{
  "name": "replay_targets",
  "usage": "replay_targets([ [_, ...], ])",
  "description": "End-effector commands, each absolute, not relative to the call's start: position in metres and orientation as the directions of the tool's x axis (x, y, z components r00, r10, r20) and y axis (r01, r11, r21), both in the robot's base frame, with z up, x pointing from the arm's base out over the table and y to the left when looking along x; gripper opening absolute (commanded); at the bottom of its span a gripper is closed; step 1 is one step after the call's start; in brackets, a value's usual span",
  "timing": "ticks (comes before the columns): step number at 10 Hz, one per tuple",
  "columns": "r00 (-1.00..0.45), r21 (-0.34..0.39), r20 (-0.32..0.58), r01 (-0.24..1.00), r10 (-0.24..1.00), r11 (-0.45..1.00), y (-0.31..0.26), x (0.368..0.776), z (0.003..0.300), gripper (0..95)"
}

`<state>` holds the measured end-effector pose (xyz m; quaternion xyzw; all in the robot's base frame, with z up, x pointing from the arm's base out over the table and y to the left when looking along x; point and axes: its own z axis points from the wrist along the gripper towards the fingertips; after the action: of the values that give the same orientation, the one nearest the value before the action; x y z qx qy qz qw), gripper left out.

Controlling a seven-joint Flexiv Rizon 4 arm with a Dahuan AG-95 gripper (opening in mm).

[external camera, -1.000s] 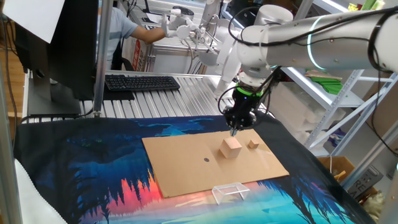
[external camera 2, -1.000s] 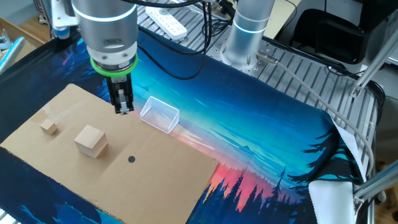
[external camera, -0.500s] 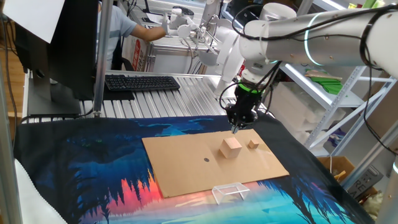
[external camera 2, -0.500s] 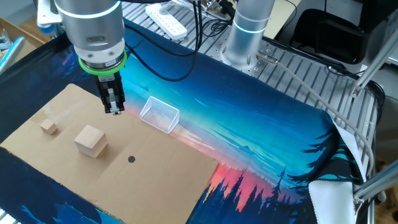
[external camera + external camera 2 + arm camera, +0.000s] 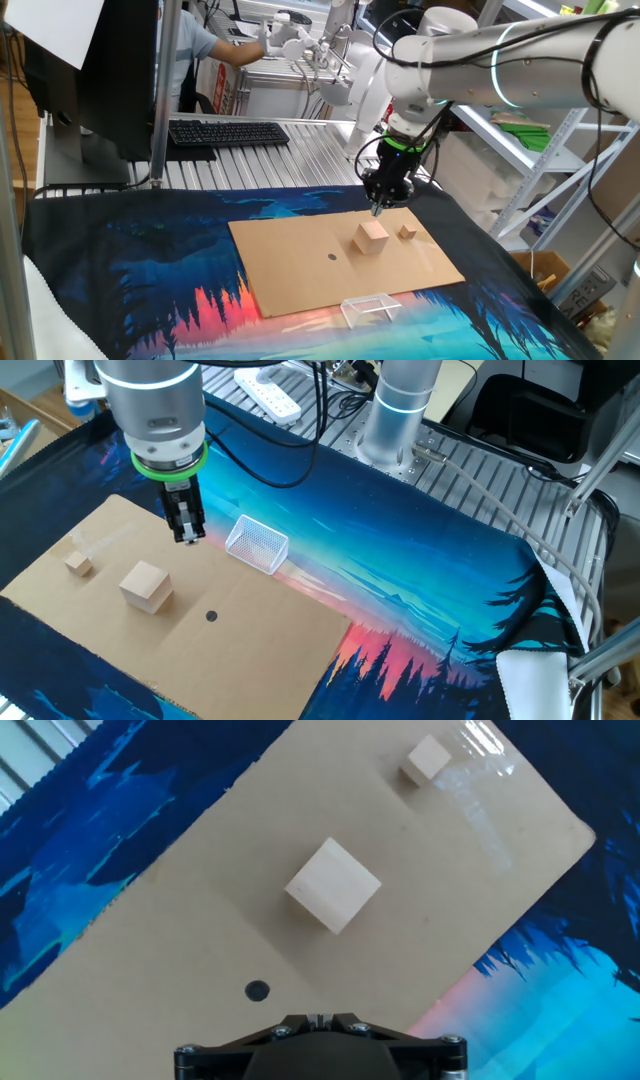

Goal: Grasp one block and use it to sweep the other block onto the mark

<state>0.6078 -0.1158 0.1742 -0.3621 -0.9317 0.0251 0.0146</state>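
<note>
Cardboard sheet (image 5: 300,260) carries the larger cube (image 5: 371,236), with the small block (image 5: 406,231) just right and the dark dot (image 5: 333,256) left. Above, the gripper (image 5: 378,208) hangs empty, fingers seemingly pressed together.

No words, numbers or labels can be read here except the large letters RE on a box at the right edge. The keyboard (image 5: 228,132) has keys, but they are too small to read. The brown cardboard sheet (image 5: 260,630) has two wooden blocks and a plain dark dot (image 5: 211,616) on it.
</note>
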Motion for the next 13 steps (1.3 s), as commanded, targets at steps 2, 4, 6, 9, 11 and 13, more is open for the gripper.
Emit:
replay_targets([
  [2, -0.689, -0.071, 0.02, 0.721, 0.724, 0.689, -0.1156, 0.6085, 0.1744, 0.0],
  [4, -0.697, -0.089, 0.041, 0.711, 0.716, 0.697, -0.1156, 0.6085, 0.1744, 0.0],
  [6, -0.683, -0.092, 0.032, 0.725, 0.73, 0.682, -0.1156, 0.6085, 0.1744, 0.0],
  [9, -0.641, -0.089, 0.028, 0.763, 0.767, 0.64, -0.1156, 0.6085, 0.1744, 0.0],
  [11, -0.638, -0.09, 0.03, 0.765, 0.77, 0.637, -0.1156, 0.6085, 0.1744, 0.0],
  [13, -0.632, -0.073, 0.071, 0.768, 0.772, 0.636, -0.1156, 0.6085, 0.1744, 0.0],
])
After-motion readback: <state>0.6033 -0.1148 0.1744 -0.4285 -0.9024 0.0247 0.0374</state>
